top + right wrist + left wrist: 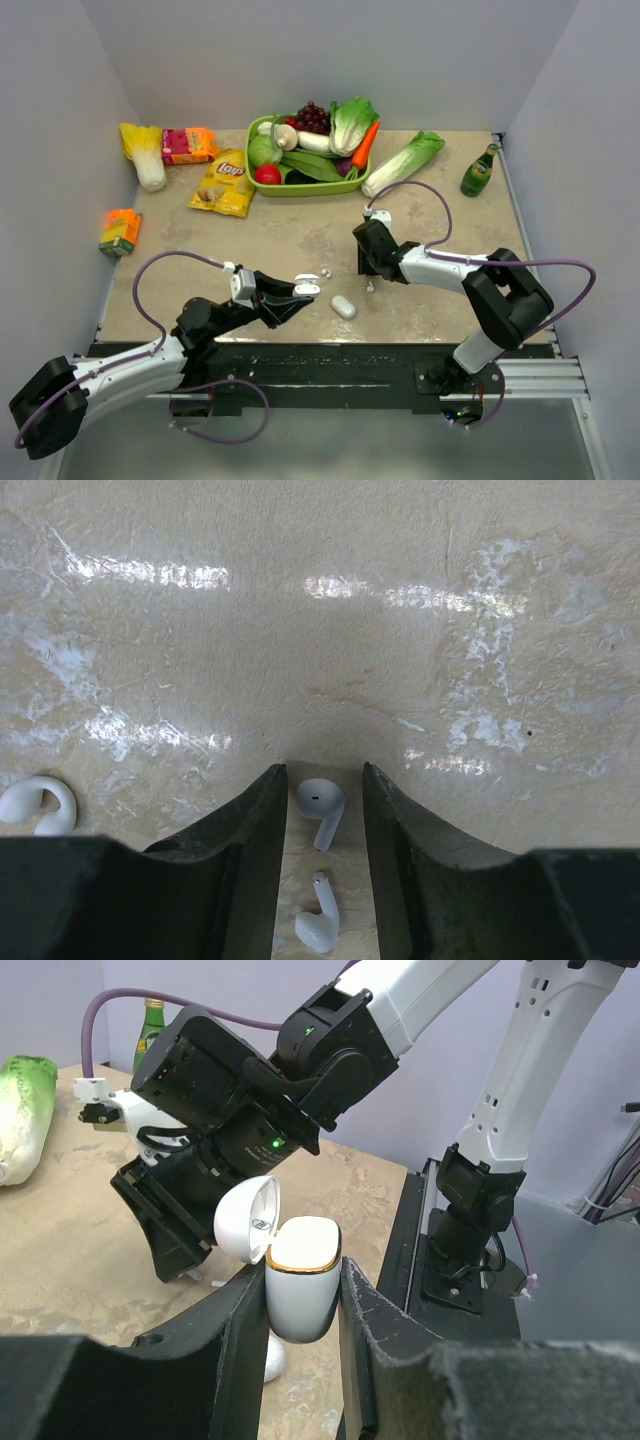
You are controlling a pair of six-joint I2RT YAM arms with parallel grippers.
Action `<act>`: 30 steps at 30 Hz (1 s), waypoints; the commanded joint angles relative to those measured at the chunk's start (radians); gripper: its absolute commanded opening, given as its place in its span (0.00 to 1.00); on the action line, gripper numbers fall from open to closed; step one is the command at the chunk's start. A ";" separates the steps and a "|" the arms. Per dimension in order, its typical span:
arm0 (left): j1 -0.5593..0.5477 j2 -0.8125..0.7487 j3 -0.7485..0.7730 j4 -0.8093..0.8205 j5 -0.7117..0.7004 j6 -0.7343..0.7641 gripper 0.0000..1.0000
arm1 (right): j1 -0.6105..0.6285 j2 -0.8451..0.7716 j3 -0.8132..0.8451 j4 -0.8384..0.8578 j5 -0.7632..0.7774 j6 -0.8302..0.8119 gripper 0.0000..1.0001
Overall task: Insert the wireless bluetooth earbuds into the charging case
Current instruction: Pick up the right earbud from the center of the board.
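My left gripper (303, 1305) is shut on a white charging case (300, 1285) with a gold rim, held upright above the table with its lid (250, 1218) flipped open; it also shows in the top view (305, 289). My right gripper (325, 777) is open and low on the table. Its fingers straddle two tiny white earbuds, one (321, 806) between the fingertips and one (319, 926) further back. Neither touches the fingers. A third small white piece (36, 805) lies to the left. In the top view the right gripper (369, 272) is right of the case.
A second white case (343, 306) lies shut on the table between the arms, below my left gripper (270, 1360). A green basket (262, 187) of vegetables, a chips bag (224, 183), a green bottle (479, 171) and small boxes stand at the back and left.
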 commanded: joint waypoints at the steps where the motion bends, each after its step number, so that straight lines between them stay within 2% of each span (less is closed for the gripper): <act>1: -0.006 -0.007 -0.104 0.077 0.006 0.006 0.00 | 0.014 0.017 0.004 -0.080 0.027 0.023 0.38; 11: -0.007 -0.010 -0.112 0.087 0.012 -0.003 0.00 | 0.029 0.015 -0.001 -0.090 0.027 0.031 0.36; 20: -0.008 -0.021 -0.118 0.086 0.007 -0.007 0.00 | 0.031 -0.002 -0.008 -0.083 0.013 0.031 0.19; 26: -0.007 -0.010 -0.108 0.092 0.000 -0.007 0.00 | 0.031 -0.089 -0.016 -0.060 0.005 0.031 0.02; 30: -0.009 0.004 -0.099 0.101 -0.008 -0.009 0.00 | 0.032 -0.163 -0.014 -0.046 0.013 0.017 0.00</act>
